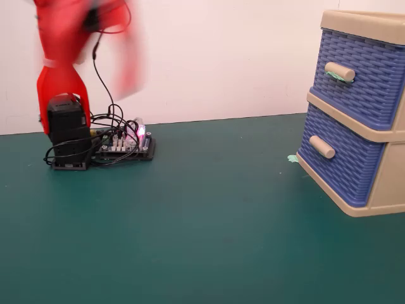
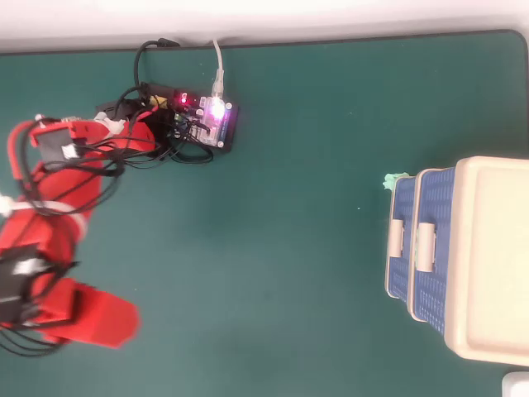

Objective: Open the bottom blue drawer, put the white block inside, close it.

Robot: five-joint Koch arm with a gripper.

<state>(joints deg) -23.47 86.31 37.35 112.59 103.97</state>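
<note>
- Mat [image 1: 209, 240] lies bare in front; no block shows in either view, so it is presumably inside the cabinet.
- Bottom drawer [image 1: 335, 161] sits flush, closed.
- Arm [image 1: 63, 76] stands reared over its base, blurred; claw [image 2: 103, 321] state unreadable.

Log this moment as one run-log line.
arm: raised over its base, motion-blurred | gripper: far from cabinet, state unclear | bottom drawer: shut | top drawer: shut | block: not visible
</note>
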